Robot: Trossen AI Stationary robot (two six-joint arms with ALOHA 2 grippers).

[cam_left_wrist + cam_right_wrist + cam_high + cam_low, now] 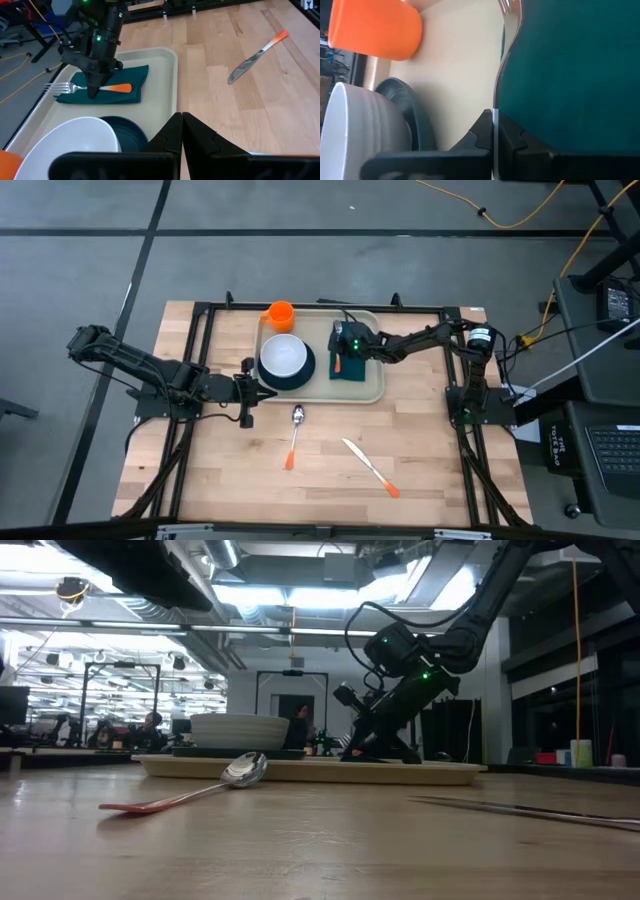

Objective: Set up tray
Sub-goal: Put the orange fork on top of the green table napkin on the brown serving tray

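high view looks straight down on the tray (375, 392); low view faces it level; both wrist views sit close above it.

Apart from the print on the dark item beside the laptop in the high view, no text, label, brand, number or sign can be read in any of the views; nothing on the worktop carries legible writing, and the room behind shows none that can be made out.
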